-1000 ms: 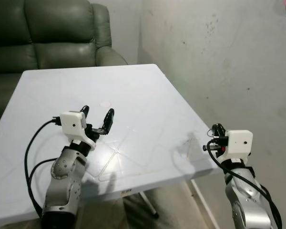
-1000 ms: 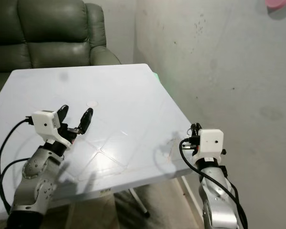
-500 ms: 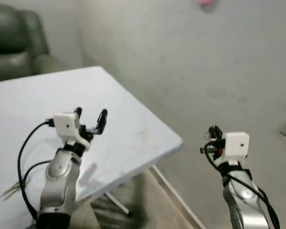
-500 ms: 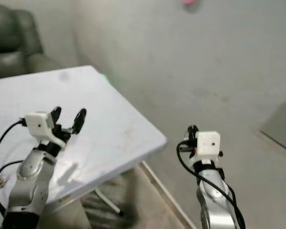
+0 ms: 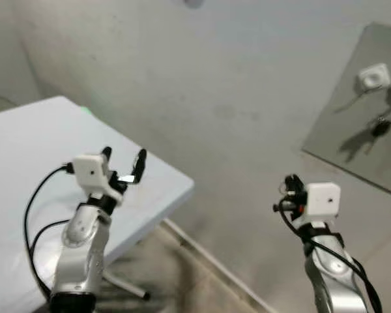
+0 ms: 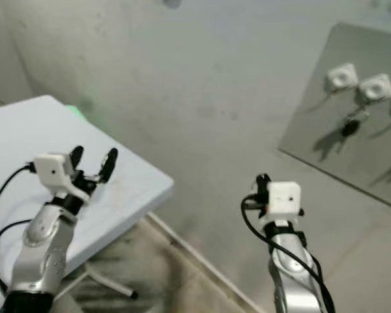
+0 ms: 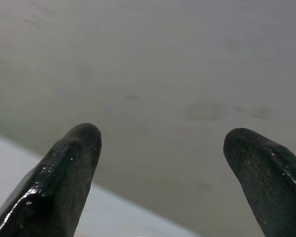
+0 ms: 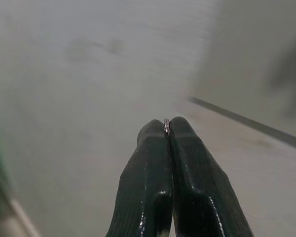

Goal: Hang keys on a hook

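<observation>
R claw (image 8: 167, 129) pinched on key ring (image 8: 166, 125), carried twd hook panel (image 6: 352, 111) upper right; L claw (image 5: 124, 164) wide, empty, over surface (image 5: 26, 143).

We see the white table (image 5: 26, 150) under and behind our left gripper (image 5: 123, 163), its corner just past the fingertips toward the wall. Nothing we can make out lies on its top. Grey panel (image 5: 352, 117) up on the wall, well above and ahead of our right gripper (image 5: 288, 184), carries white hooks (image 5: 373, 76) with keys (image 5: 380, 127) hanging.
</observation>
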Available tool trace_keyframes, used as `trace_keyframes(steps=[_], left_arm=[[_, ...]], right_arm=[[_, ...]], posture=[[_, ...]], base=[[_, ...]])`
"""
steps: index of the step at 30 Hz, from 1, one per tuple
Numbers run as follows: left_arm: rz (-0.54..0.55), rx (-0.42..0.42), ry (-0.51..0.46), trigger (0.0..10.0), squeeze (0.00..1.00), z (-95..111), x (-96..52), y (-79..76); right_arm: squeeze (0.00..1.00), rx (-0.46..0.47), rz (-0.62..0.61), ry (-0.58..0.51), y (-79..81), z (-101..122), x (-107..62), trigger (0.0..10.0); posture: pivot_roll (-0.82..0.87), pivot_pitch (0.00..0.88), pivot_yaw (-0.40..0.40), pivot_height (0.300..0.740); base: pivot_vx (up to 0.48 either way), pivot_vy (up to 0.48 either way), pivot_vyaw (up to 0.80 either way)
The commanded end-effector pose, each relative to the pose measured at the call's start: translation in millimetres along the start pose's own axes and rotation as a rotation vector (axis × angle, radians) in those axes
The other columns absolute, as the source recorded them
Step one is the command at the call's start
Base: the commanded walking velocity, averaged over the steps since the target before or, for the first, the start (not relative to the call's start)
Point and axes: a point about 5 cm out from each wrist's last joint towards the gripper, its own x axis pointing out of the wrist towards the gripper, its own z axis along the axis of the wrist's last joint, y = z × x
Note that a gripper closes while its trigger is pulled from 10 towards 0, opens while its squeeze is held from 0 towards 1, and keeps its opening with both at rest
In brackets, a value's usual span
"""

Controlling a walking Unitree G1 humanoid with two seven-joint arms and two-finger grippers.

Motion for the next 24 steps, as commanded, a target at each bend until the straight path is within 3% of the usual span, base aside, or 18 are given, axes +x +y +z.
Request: trace_keyframes(steps=[1, 24], left_arm=[[0.001, 0.023, -0.005, 10.0, 0.0, 4.0, 1.9, 2.4], [-0.002, 0.004, 0.009, 10.0, 0.0, 1.5, 4.4, -1.2]], right_arm=[[0.0, 0.006, 0.005, -0.017, 1.9, 4.6, 1.4, 10.0], [0.0, 0.009, 0.002, -0.023, 2.2, 7.8, 3.6, 10.0]], posture=[[0.0, 0.0, -0.047, 0.74], [-0.01, 0.0, -0.049, 0.74]], base=[[0.0, 0.0, -0.73], [0.0, 0.0, -0.73]])
